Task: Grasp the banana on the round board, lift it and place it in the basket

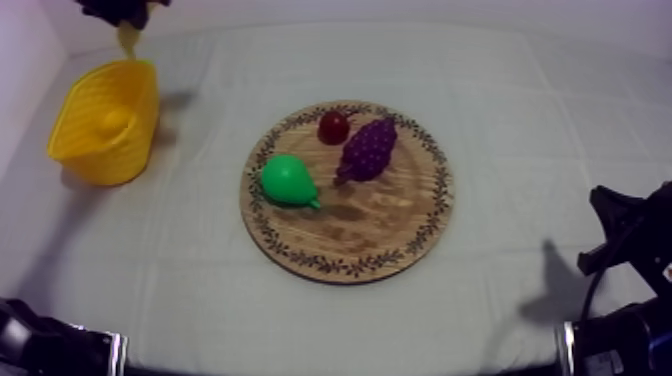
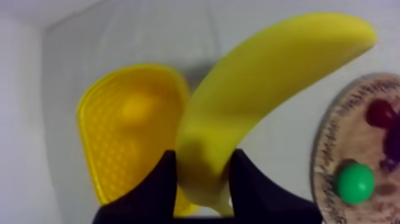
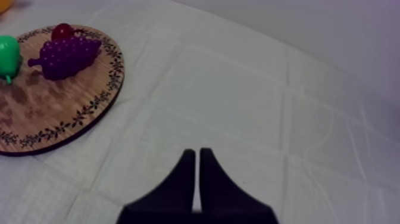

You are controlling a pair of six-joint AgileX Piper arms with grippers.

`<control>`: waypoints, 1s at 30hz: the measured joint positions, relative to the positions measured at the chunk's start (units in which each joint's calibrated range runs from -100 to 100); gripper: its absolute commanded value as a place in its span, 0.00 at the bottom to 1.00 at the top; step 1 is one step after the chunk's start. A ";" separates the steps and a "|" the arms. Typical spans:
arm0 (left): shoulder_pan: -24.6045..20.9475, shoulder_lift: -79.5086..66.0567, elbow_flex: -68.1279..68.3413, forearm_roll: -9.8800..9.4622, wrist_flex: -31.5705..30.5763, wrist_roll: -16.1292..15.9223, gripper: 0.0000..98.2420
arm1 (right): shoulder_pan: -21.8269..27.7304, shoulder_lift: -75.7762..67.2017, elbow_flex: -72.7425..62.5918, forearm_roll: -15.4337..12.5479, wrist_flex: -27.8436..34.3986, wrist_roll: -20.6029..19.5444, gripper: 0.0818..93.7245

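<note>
High at the back left, my left gripper [image 1: 122,14] holds the yellow banana [image 1: 128,40] above the far rim of the yellow basket [image 1: 105,120]. In the left wrist view the banana [image 2: 268,83] is clamped between the black fingers [image 2: 161,184], with the basket [image 2: 128,131] below and just beside it. The round wooden board [image 1: 360,225] lies mid-table, apart from the basket. My right gripper [image 3: 197,158] is shut on nothing, its fingers a narrow wedge over bare cloth, to the right of the board [image 3: 59,113].
On the board lie a green pear [image 1: 289,181], purple grapes [image 1: 368,148] and a small red fruit [image 1: 333,126]. My right arm [image 1: 625,240] rests at the table's lower right. A wall runs close behind the basket.
</note>
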 measured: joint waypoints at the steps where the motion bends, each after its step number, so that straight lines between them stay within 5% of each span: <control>1: -1.48 0.37 0.34 0.00 0.00 0.00 0.21 | 0.00 0.00 0.00 0.00 0.00 0.00 0.00; 14: -14.21 7.59 10.79 1.46 -7.06 0.15 0.21 | 0.00 0.00 0.00 0.00 0.00 0.00 0.00; 30: -15.57 17.00 16.00 4.09 -15.44 1.16 0.25 | 0.00 0.00 0.00 0.00 0.00 0.00 0.00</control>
